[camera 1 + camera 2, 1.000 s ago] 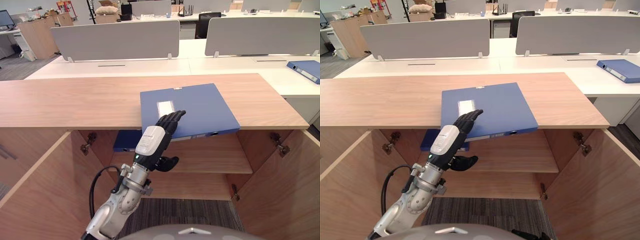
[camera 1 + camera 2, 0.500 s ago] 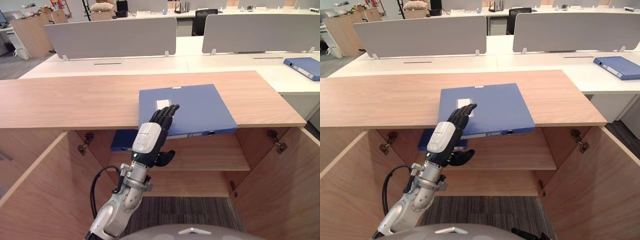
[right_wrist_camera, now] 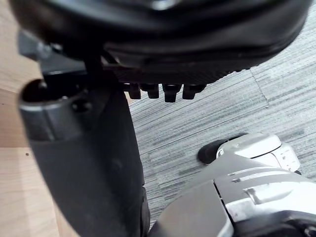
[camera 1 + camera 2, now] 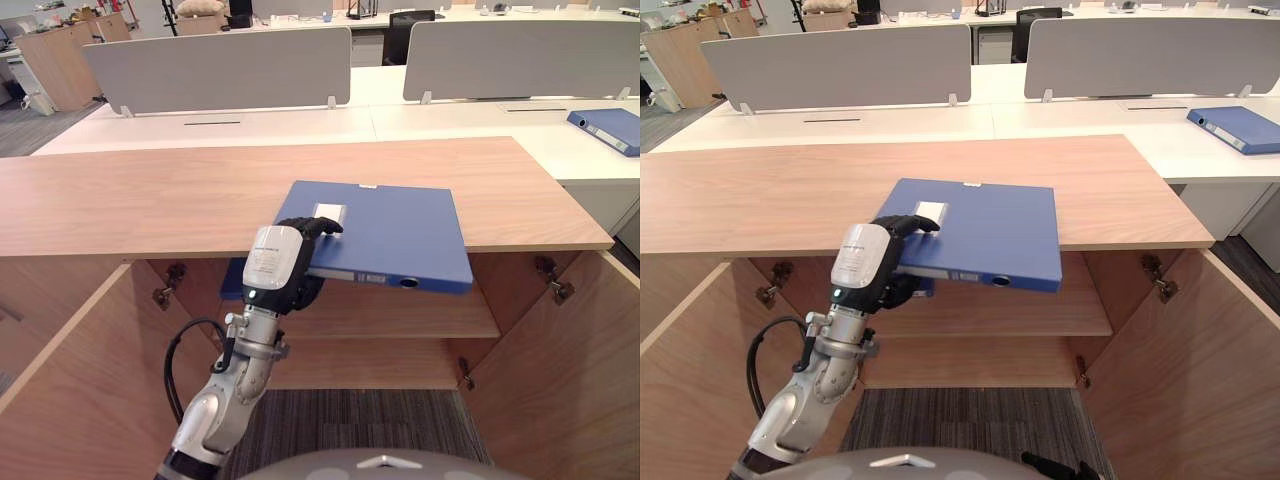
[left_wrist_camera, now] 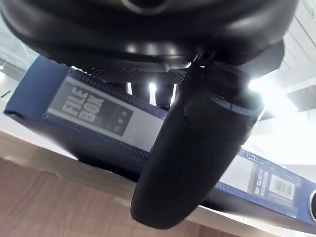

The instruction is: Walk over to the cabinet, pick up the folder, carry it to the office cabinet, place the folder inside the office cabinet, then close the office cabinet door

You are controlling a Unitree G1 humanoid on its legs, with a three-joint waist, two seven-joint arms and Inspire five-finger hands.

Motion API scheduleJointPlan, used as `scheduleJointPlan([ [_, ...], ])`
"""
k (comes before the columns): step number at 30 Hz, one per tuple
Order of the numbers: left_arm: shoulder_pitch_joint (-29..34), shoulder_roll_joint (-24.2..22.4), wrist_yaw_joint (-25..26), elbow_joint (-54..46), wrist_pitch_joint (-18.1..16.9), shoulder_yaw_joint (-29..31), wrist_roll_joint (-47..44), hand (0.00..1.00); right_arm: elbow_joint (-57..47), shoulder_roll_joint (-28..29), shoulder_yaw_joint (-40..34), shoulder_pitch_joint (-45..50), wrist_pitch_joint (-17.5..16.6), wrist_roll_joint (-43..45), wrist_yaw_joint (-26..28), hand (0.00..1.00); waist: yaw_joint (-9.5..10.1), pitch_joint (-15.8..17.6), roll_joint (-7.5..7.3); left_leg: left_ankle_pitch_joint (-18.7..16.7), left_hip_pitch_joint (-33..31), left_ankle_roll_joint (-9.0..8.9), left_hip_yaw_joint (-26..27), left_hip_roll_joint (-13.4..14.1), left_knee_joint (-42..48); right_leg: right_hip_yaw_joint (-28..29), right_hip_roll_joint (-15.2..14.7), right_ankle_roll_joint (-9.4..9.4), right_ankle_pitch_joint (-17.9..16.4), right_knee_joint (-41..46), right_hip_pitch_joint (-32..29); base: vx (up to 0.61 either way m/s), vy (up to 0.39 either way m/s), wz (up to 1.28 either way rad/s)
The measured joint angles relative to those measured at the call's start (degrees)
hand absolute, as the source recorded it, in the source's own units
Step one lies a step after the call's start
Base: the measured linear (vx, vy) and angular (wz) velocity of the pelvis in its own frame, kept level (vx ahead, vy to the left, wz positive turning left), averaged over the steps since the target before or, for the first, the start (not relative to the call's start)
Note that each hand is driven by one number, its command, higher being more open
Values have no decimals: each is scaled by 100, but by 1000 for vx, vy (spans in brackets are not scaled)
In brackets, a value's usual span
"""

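Labels on the blue folder, that's about all there is

The folder (image 5: 44, 91) has a long grey label (image 5: 98, 109) with big block lettering on its spine. Further along there's a small sticker (image 5: 275, 185) with a barcode. The white label (image 4: 328, 211) on the cover is too small to read.
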Motion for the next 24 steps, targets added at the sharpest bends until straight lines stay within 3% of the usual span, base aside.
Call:
scheduleJointPlan([
  [7, -127, -10, -42, -48, 23, 75, -6, 0, -42, -31, 47, -31, -4, 208, 18, 100, -13, 48, 49, -2, -10, -2, 9, 6, 2, 20, 2, 0, 0, -1, -13, -15, -38, -1],
  [11, -120, -179, -52, -312, 24, 167, -538, 0, -395, 4, 73, -4, -38, 217, -39, 100, -9, 33, 78, -25, -115, -16, 171, 33, 4, 201, 30, 7, 24, 41, -203, -10, -30, -19],
  [19, 36, -718, -60, -1131, 2, 253, -1961, 0, -2979, 449, 236, 579, -315, 597, -276, 100, -27, 60, 39, -158, -172, 22, 314, 73, 145, 406, 57, 11, 35, 148, -325, -7, -32, -11],
  [24, 93, -1072, 61, -1762, -246, 389, -3063, 0, -4821, 782, 363, 877, -633, 907, -392, 100, -22, 64, 42, -285, -216, 3, 377, 117, 316, 483, 56, 15, 32, 162, -337, -19, -36, -6],
])
